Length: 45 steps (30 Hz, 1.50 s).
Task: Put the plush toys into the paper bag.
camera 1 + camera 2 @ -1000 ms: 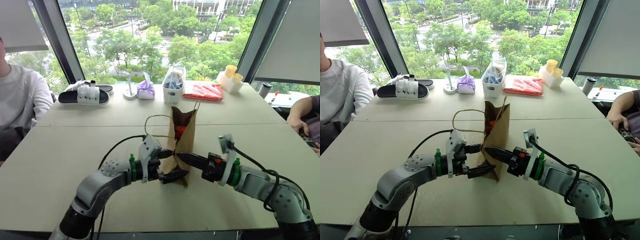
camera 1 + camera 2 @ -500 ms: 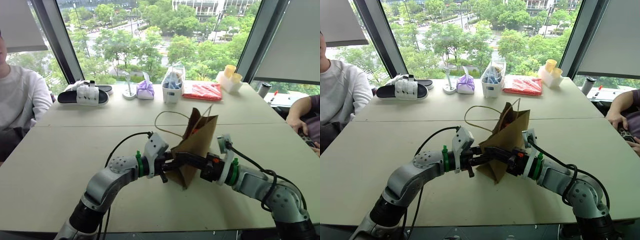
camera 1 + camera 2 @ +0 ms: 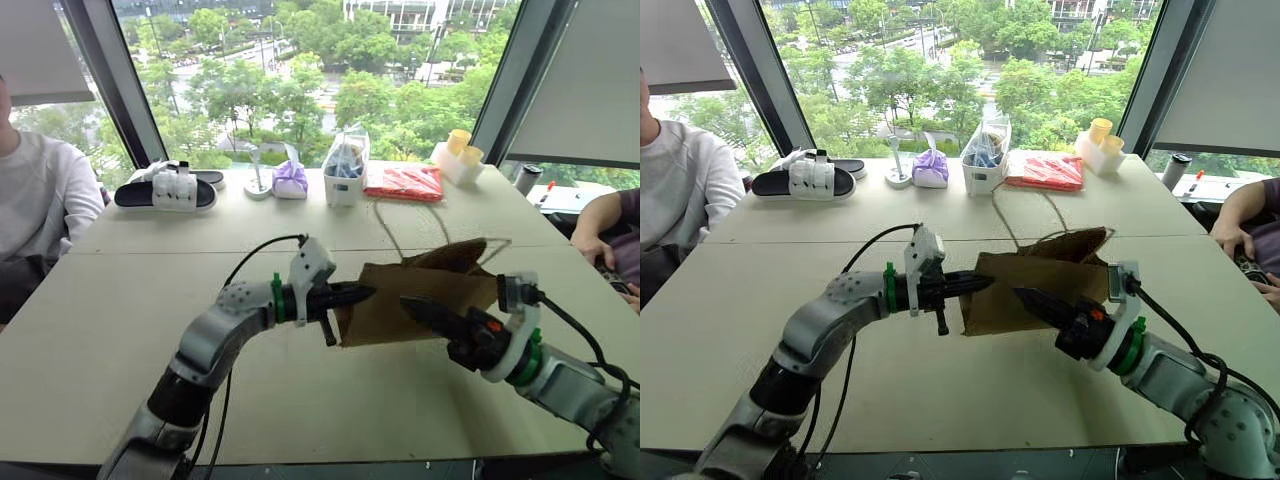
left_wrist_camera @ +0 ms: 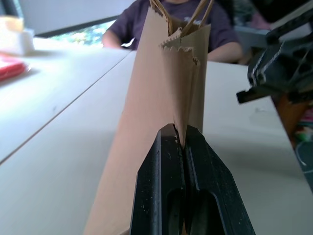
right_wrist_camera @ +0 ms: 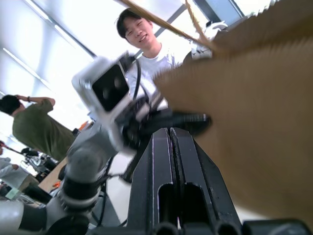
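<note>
**Bag's still standing, but turned broad side on**

Biggest change from a second ago: the paper bag [image 3: 420, 303] was upright between the two arms with something orange peeking out of its mouth. Now it's turned broad side toward the robot, still upright, mouth and cord handles at the top. I can't see any plush toy from here, so can't say where they sit inside.

Going left to right: a person in a light sweatshirt [image 3: 40, 195] at the table edge, then black-and-white slides [image 3: 168, 190], a purple tied pouch [image 3: 291, 180], a clear bag of items [image 3: 346, 167], a red flat packet [image 3: 406, 182] and yellow-topped cups [image 3: 459, 155] along the window side. No readable writing or logos on anything.

The left gripper [image 3: 362, 293] had its fingers spread wide a second ago; now they're pinched tight on the bag's upper side edge, and the wrist view shows the kraft paper creased right into the seam between the black fingers [image 4: 166, 166]. The right gripper [image 3: 412, 304] is clamped together, empty, in front of the bag's side, and has pulled back toward the right.

Bag is plain matte brown paper with a zigzag-cut rim and thin beige cord loops. Table [image 3: 150, 300] is smooth pale beige.
</note>
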Motion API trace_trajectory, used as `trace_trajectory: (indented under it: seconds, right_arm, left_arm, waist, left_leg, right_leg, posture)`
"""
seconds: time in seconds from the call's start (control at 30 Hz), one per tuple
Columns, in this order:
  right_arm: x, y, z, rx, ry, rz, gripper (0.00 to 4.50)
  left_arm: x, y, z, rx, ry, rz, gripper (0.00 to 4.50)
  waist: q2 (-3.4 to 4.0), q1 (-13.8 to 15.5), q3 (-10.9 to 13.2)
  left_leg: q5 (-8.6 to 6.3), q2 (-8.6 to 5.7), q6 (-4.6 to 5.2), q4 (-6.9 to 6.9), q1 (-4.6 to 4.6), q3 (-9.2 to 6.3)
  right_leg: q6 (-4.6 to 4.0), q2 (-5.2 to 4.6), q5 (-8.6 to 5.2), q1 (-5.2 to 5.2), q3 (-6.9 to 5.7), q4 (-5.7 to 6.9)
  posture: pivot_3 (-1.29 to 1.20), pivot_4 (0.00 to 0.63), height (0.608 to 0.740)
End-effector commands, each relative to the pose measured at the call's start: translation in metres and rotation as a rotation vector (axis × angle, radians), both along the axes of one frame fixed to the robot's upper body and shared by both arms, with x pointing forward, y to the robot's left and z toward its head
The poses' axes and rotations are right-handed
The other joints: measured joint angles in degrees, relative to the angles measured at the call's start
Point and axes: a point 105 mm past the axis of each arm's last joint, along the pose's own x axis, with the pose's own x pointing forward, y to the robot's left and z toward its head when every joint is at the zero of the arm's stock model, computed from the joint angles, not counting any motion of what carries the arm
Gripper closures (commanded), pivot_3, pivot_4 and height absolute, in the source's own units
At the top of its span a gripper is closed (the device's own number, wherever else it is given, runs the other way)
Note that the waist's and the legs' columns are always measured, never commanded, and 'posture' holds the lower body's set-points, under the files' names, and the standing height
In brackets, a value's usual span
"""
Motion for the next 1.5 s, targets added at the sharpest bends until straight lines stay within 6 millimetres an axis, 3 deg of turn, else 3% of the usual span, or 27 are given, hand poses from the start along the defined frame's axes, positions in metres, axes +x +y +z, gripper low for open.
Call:
trace_trajectory:
  seconds: [0.03, 0.27, 0.4, 0.5, 0.73, 0.77, 0.93, 1.07, 1.17, 1.37, 1.5]
  right_arm:
    - [-0.007, 0.003, 0.009, -0.014, -0.042, 0.014, 4.5]
    - [-0.016, -0.004, 0.002, -0.015, -0.026, -0.061, 4.5]
    - [-0.02, -0.009, -0.004, -0.02, -0.011, -0.098, 4.5]
    - [-0.019, -0.011, -0.009, -0.027, 0.002, -0.115, 4.5]
    - [-0.014, -0.011, -0.015, -0.062, 0.011, -0.073, 4.5]
    - [-0.013, -0.011, -0.016, -0.068, 0.013, -0.065, 4.5]
    - [-0.013, -0.017, -0.024, -0.121, 0.034, -0.038, 4.5]
    - [-0.015, -0.031, -0.029, -0.164, 0.045, -0.065, 4.5]
    - [-0.015, -0.044, -0.033, -0.21, 0.052, -0.09, 4.5]
    - [-0.013, -0.06, -0.04, -0.318, 0.071, -0.078, 4.5]
    - [-0.004, -0.066, -0.042, -0.375, 0.069, -0.059, 4.5]
  left_arm:
    - [0.019, 0.01, 0.014, -0.012, -0.064, -0.057, 4.49]
    - [0.055, 0.022, -0.003, 0.066, -0.042, -0.072, 4.49]
    - [0.057, 0.021, -0.008, 0.072, -0.021, -0.099, 4.49]
    - [0.058, 0.022, -0.011, 0.062, -0.02, -0.084, 3.62]
    - [0.059, 0.027, -0.013, 0.038, -0.034, -0.022, 0.28]
    - [0.058, 0.03, -0.014, 0.043, -0.036, -0.006, 0.09]
    - [0.045, 0.07, -0.003, 0.007, 0.025, 0.101, 0.09]
    - [0.016, 0.112, 0.001, -0.04, 0.121, 0.206, 0.09]
    - [-0.012, 0.144, -0.011, -0.034, 0.21, 0.327, 0.09]
    - [-0.051, 0.165, -0.045, -0.028, 0.346, 0.485, 0.09]
    - [-0.07, 0.161, -0.063, -0.091, 0.415, 0.577, 0.09]
  waist:
    - [0.0, -0.05, 0.0]
    - [-0.04, 0.02, 0.02]
    - [-0.07, 0.01, 0.04]
    - [-0.07, -0.01, 0.04]
    - [-0.06, -0.22, 0.03]
    - [-0.06, -0.12, 0.03]
    - [-0.05, -0.42, 0.03]
    - [-0.02, -0.5, 0.02]
    - [0.01, -0.5, 0.01]
    - [0.01, 0.55, 0.02]
    - [0.01, 0.05, 0.01]
  left_leg:
    - [0.0, -0.01, 0.0, 0.02, 0.0, 0.0]
    - [-0.02, -0.02, 0.03, 0.02, -0.04, 0.0]
    - [-0.02, -0.04, 0.04, 0.05, -0.07, -0.04]
    - [-0.02, -0.03, 0.04, 0.06, -0.04, -0.06]
    - [-0.02, -0.01, 0.04, 0.06, 0.0, -0.1]
    - [-0.02, -0.01, 0.04, 0.06, 0.0, -0.12]
    - [-0.02, 0.01, 0.04, 0.04, 0.0, -0.2]
    - [-0.02, 0.07, 0.04, -0.04, 0.0, -0.28]
    - [-0.02, 0.08, 0.04, -0.04, 0.03, -0.26]
    - [-0.03, 0.12, 0.03, 0.09, 0.04, -0.23]
    - [-0.04, 0.1, 0.03, 0.09, 0.06, -0.1]
  right_leg:
    - [0.0, 0.0, 0.0, 0.01, 0.0, 0.0]
    - [0.04, -0.01, 0.0, -0.02, 0.0, -0.01]
    - [0.06, -0.02, 0.0, -0.02, -0.02, -0.02]
    - [0.07, -0.02, 0.0, 0.0, -0.02, 0.01]
    - [0.07, -0.01, 0.0, -0.02, -0.01, 0.05]
    - [0.07, -0.01, 0.0, -0.01, -0.01, 0.06]
    - [0.07, -0.01, 0.0, -0.05, 0.01, 0.07]
    - [0.06, 0.0, 0.0, -0.12, 0.02, 0.11]
    - [0.05, -0.02, -0.01, -0.07, 0.05, 0.06]
    - [-0.19, -0.11, -0.14, 0.09, 0.01, 0.01]
    - [-0.2, -0.23, -0.14, 0.11, 0.12, -0.08]
  posture:
    - [0.0, 0.15, 0.74]
    - [0.0, 0.15, 0.74]
    - [0.0, 0.15, 0.74]
    - [0.0, 0.15, 0.74]
    - [0.0, 0.15, 0.74]
    - [0.0, 0.15, 0.74]
    - [0.0, 0.15, 0.74]
    - [0.0, 0.15, 0.74]
    - [0.0, 0.15, 0.74]
    - [0.0, 0.15, 0.74]
    - [0.0, 0.15, 0.74]
